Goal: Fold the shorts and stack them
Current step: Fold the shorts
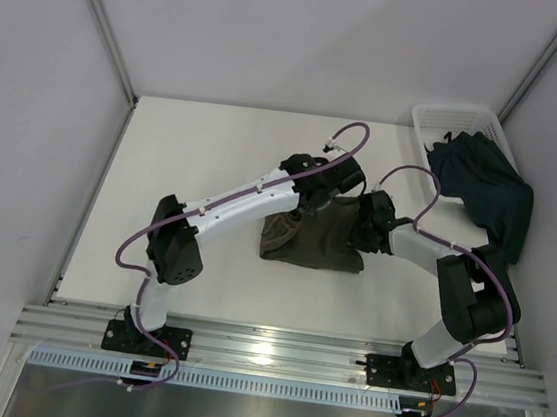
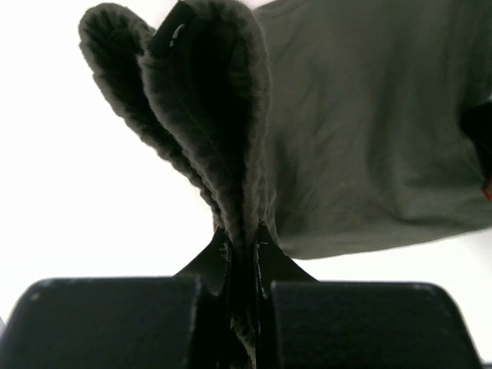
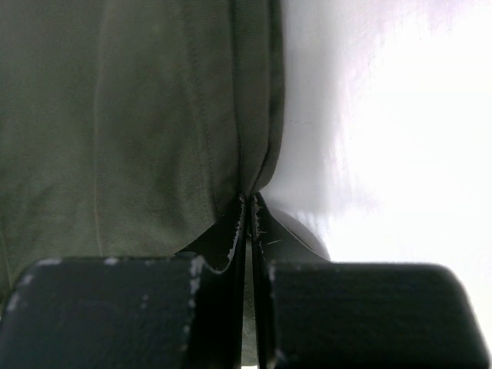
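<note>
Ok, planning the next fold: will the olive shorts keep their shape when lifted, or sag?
Probably floppy: the olive shorts bunch into soft loops above the left gripper. Likely to sag between grips, as the right gripper pinches only a thin edge. The ribbed cloth looks unlikely to slip.

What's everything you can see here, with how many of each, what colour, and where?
table: one, white, under everything
rail: one, silver, along the table's near edge
basket: one, white mesh, far right corner
dark shorts: one pair, dark navy-teal, spilling out of the basket over its near side
olive-green shorts: one pair, olive-green, middle of the table, partly lifted
arms: two, white with black joints and purple cables, bases on the rail, both reaching to the olive-green shorts
left gripper: one, black, shut on a bunched fold of the olive-green shorts
right gripper: one, black, shut on an edge of the olive-green shorts
</note>
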You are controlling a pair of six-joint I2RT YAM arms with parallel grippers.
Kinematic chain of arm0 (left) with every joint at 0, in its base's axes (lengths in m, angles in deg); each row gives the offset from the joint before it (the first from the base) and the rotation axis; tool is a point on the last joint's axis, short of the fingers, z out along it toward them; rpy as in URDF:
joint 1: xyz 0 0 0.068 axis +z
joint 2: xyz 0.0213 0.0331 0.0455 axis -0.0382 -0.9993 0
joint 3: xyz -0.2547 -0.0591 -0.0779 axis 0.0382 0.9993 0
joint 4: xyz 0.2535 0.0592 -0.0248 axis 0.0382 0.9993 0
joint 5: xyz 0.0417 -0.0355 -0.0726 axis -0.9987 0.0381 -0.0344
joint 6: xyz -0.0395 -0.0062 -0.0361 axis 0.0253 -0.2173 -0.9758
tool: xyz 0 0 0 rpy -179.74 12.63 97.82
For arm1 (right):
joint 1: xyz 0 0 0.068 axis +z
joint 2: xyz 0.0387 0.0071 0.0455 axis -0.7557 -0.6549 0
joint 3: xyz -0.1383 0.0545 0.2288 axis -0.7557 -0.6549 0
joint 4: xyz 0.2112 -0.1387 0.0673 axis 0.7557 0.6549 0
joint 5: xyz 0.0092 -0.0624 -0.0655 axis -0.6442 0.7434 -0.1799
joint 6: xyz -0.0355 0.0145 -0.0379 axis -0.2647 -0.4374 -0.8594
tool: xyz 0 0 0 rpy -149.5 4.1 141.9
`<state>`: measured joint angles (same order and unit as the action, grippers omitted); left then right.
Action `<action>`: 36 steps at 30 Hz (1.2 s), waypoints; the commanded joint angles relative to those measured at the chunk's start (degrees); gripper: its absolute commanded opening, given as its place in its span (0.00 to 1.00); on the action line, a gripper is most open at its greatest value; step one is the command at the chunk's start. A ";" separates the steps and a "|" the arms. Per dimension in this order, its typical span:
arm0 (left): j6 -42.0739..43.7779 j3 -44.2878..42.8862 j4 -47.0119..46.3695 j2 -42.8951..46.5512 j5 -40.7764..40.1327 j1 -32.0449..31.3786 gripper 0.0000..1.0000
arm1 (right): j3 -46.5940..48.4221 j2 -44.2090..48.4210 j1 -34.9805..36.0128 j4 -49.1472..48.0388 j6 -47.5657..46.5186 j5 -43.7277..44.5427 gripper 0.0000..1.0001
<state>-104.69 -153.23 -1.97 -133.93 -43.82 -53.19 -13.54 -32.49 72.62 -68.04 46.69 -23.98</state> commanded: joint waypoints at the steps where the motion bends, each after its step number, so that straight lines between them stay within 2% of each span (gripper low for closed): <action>1: 1.59 5.63 -4.32 8.29 -1.20 3.42 0.00 | -1.82 0.27 4.75 4.89 2.24 2.34 0.00; 8: 7.38 19.71 -12.15 18.93 1.27 10.89 0.00 | -1.03 0.53 14.86 5.24 7.70 3.66 0.00; 12: 8.80 23.67 -14.18 22.63 1.80 12.57 0.00 | 0.02 1.15 15.76 6.82 7.97 4.63 0.00; 15: 9.50 24.38 -15.15 24.13 4.08 12.75 0.00 | 1.08 1.76 14.36 8.58 7.01 5.07 0.13; 16: 9.68 24.46 -15.32 24.31 4.43 12.75 0.00 | 1.17 2.63 14.09 8.85 6.74 4.90 0.25; 18: 9.85 24.29 -15.15 24.40 4.53 12.75 0.00 | 1.17 4.04 12.25 9.55 6.04 4.63 0.34; 19: 9.94 24.46 -15.06 24.48 4.53 12.75 0.00 | 1.25 5.61 11.81 9.73 5.86 4.28 0.45; 20: 10.03 24.38 -14.97 24.49 4.53 12.75 0.00 | 1.60 6.41 11.28 9.73 5.60 3.84 0.45; 22: 9.94 24.38 -14.89 24.57 4.61 12.75 0.00 | 1.96 9.13 10.31 8.85 5.07 1.66 0.42; 23: 9.94 24.55 -14.80 24.57 4.70 12.75 0.00 | 2.65 9.93 10.22 7.98 4.98 0.77 0.37; 24: 9.94 24.55 -14.80 24.66 4.70 12.75 0.00 | 2.92 10.55 10.13 5.53 4.72 -0.72 0.23; 26: 9.94 24.64 -14.88 24.57 4.79 12.75 0.00 | 4.23 10.99 10.13 1.58 4.80 -4.59 0.12; 27: 9.94 24.73 -14.89 24.57 4.96 12.75 0.00 | 5.11 10.56 10.22 0.68 5.07 -6.60 0.00; 31: 9.85 24.73 -14.97 24.84 5.75 12.66 0.00 | 8.46 6.43 10.40 -7.04 5.59 -12.58 0.00; 36: 9.94 24.64 -15.32 25.54 6.55 12.40 0.00 | 12.58 -4.29 10.57 -21.45 9.98 -20.85 0.00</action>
<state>-96.12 -128.18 -14.86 -111.99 -37.98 -40.34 -4.03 -31.57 82.78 -78.47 53.71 -37.86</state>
